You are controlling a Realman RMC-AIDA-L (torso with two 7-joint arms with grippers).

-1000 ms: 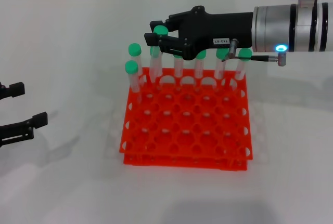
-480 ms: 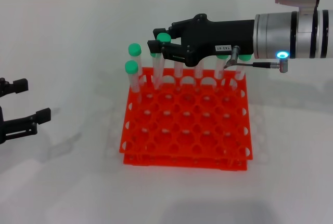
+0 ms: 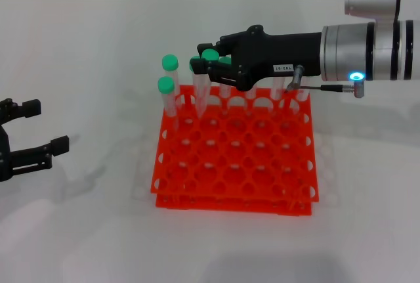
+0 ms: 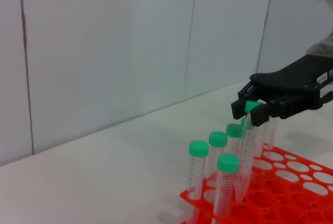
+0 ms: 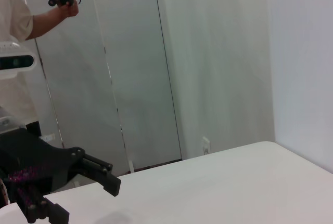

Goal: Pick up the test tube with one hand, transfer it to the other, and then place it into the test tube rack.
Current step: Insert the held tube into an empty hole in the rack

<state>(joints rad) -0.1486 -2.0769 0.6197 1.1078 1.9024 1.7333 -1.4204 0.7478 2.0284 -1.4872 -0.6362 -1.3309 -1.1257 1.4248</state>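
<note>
The right tool [image 3: 205,65] pinches the test tube [image 3: 202,90] over the test tube rack [image 3: 236,158]'s back left part, while the spread left tool [image 3: 41,127] sits apart on open worktop [image 3: 92,230].

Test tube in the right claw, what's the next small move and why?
Probably lower the right claw to set the tube in a hole: the test tube it grips by the cap end is still above the test tube rack.

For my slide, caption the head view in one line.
Right gripper holds a green-capped test tube over the orange rack's back row; left gripper waits open beside it.
</note>
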